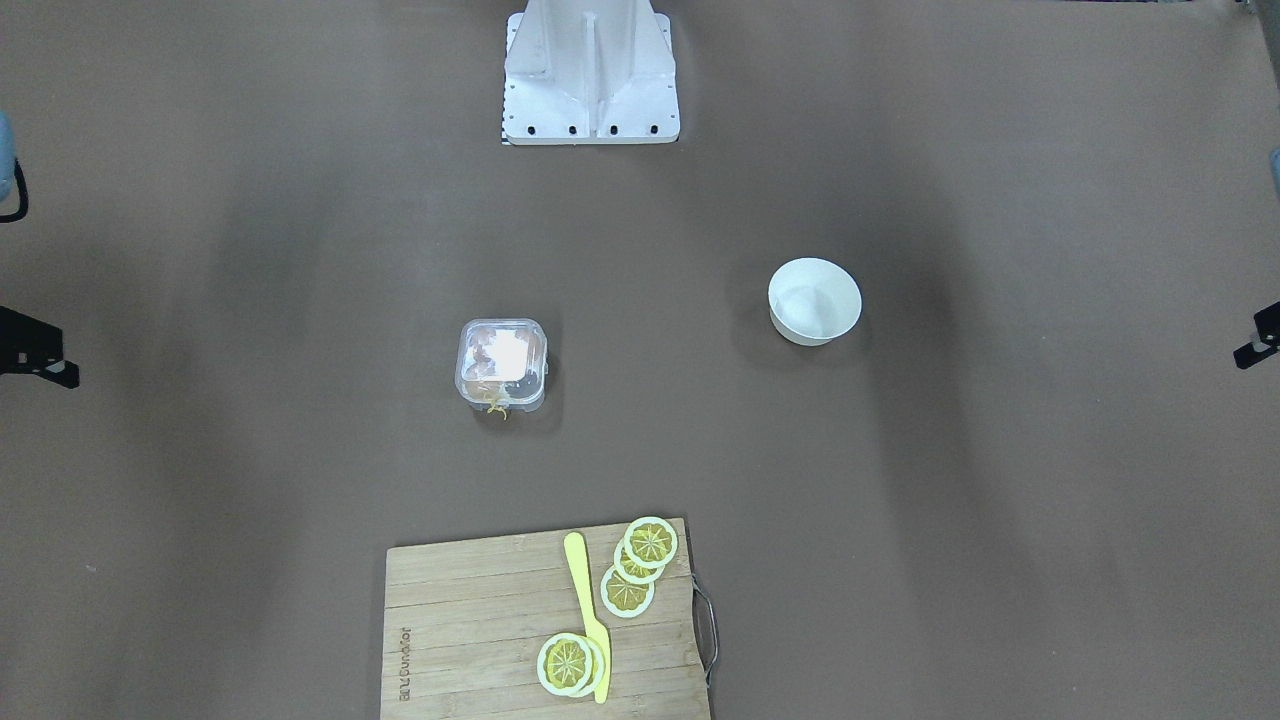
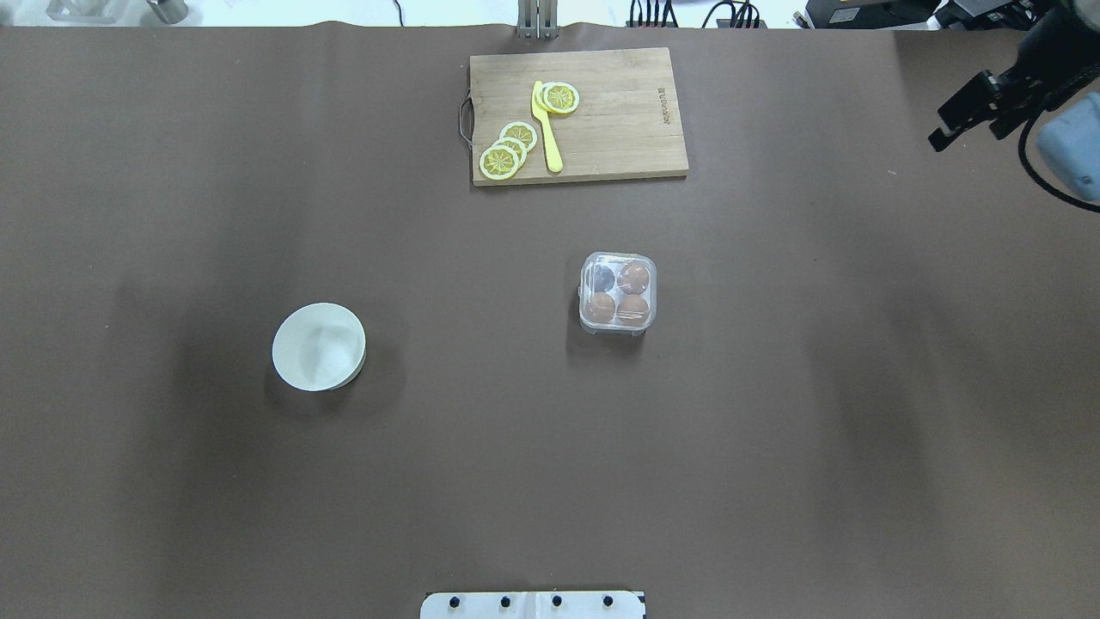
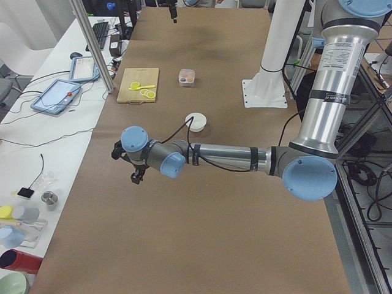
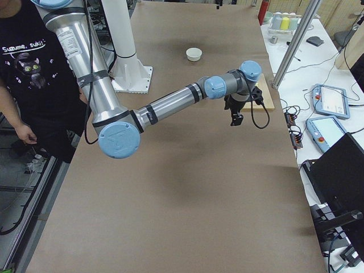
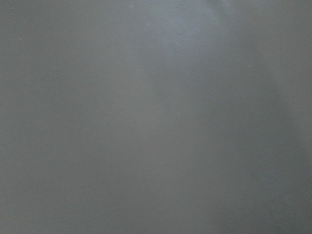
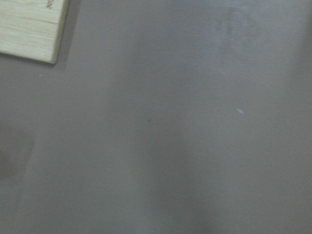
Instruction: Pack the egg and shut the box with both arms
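The clear plastic box (image 2: 617, 292) stands at mid-table with its lid down; it also shows in the front view (image 1: 501, 365), where a yellow string (image 1: 497, 405) hangs at its front. Three brown eggs (image 2: 634, 278) lie in its cells, and I cannot tell which is the task's egg. The fourth cell looks dark. My right gripper (image 2: 967, 125) is far off at the table's right edge, open and empty; it also shows in the front view (image 1: 35, 350). My left gripper (image 1: 1262, 340) is at the opposite edge, open and empty. The left wrist view shows only bare table; the right one also shows a corner of the cutting board.
A white bowl (image 2: 319, 346) stands left of the box and looks empty. A wooden cutting board (image 2: 577, 116) at the far edge carries lemon slices (image 2: 507, 153) and a yellow knife (image 2: 546, 129). The white stand base (image 1: 590, 75) sits on the robot's side.
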You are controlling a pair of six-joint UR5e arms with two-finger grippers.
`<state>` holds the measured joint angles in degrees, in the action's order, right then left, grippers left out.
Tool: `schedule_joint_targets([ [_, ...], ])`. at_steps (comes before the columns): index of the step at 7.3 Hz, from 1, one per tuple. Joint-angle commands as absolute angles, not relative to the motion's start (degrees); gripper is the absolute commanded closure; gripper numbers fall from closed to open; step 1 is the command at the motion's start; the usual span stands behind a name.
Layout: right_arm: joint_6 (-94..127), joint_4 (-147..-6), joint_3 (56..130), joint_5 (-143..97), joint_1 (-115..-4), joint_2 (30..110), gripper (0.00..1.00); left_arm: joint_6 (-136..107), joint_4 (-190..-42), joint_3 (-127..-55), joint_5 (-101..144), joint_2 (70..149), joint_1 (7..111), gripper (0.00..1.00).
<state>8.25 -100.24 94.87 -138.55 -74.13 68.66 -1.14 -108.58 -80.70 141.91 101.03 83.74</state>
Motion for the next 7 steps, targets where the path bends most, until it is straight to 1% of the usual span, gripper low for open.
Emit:
schedule_joint_targets([
  [1, 7.6, -101.1, 94.1, -133.6, -76.6, 69.9, 0.0, 2.3, -101.3, -80.8, 136.7, 100.8, 85.8, 0.03],
  [2, 7.5, -100.7, 93.9, -129.3, -76.5, 70.6, 0.0, 2.4, -100.6, -80.9, 136.9, 100.4, 85.9, 0.03],
  [5, 4.8, -100.0, 91.9, -130.4, -80.0, 73.6, 0.0, 2.4, -100.5, -80.1, 136.7, 99.6, 86.0, 0.03],
  [7, 4.1, -100.0, 90.9, -130.5, -81.4, 73.7, 0.0, 2.7, -100.5, -78.5, 136.7, 99.7, 85.8, 0.03],
])
